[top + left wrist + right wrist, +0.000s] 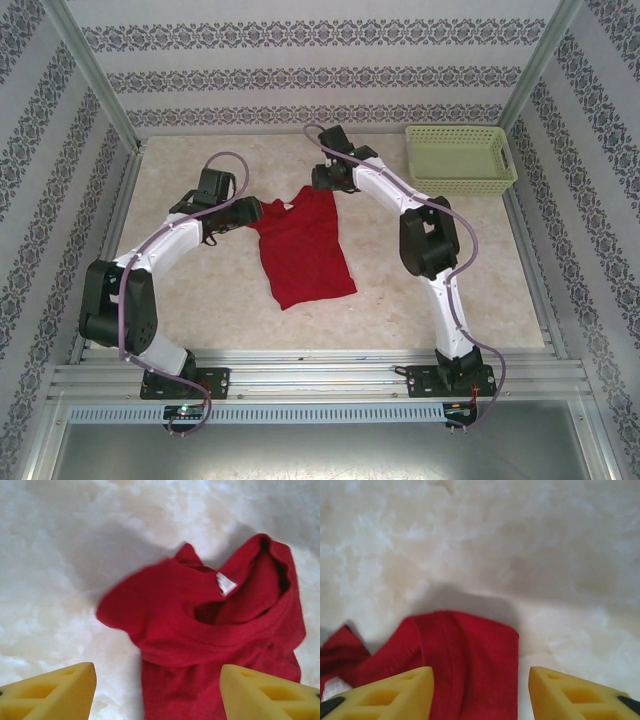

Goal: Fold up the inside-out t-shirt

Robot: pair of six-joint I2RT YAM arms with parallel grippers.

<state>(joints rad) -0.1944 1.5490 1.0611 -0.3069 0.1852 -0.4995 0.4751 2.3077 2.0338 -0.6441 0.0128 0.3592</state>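
Red cloth lies rumpled at the centre of the top view: the inside-out t-shirt [305, 250] rests on the pale marbled tabletop [200, 300], collar end toward the top of the frame. The left claw [250, 212] sits at its upper left corner and the right claw [320, 178] at its upper edge. In the left wrist view, the yellow fingers [50, 695] stand wide apart below the neck opening and a white label [226, 584]. In the right wrist view, the right claw's fingers [385, 695] are likewise spread wide, with a folded red edge between them. A pale green lattice basket [460, 158] stands at upper right, well apart from the shirt.
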